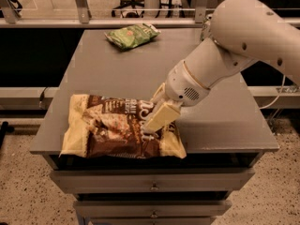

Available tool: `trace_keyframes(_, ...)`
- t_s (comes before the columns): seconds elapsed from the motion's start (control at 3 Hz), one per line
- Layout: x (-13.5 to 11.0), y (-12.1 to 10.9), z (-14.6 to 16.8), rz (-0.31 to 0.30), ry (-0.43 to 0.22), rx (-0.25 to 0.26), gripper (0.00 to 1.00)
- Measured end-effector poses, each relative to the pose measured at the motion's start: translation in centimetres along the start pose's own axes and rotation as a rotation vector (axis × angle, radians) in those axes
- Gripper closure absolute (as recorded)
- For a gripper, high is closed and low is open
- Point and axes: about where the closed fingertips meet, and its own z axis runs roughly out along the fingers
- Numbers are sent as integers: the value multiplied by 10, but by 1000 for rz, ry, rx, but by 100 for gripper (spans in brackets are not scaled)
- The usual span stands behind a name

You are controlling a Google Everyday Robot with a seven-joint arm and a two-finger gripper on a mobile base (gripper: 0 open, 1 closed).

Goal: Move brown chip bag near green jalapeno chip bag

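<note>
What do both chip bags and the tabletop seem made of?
The brown chip bag: thin crinkly film, slightly glossy, probably plastic. The green jalapeno chip bag: similar wrinkled film. The table: smooth matte grey, possibly painted metal. The end effector rests on the brown bag's right half.

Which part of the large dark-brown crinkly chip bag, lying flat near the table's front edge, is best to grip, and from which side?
Probably the raised right-middle of the large dark-brown crinkly chip bag, from above: it lies flat on the grey table, so a loose crinkled fold on top is easier to pinch than the thin ends. The gripper is at that spot.
</note>
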Motion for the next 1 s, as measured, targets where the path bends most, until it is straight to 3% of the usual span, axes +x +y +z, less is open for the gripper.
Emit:
trace_keyframes(0.33,12,-27,-55,30,26,135,100)
trace_keyframes(0.67,27,-41,-107,67,58,238,100)
trace_keyframes(1.0,26,-45,-113,69,52,256,100)
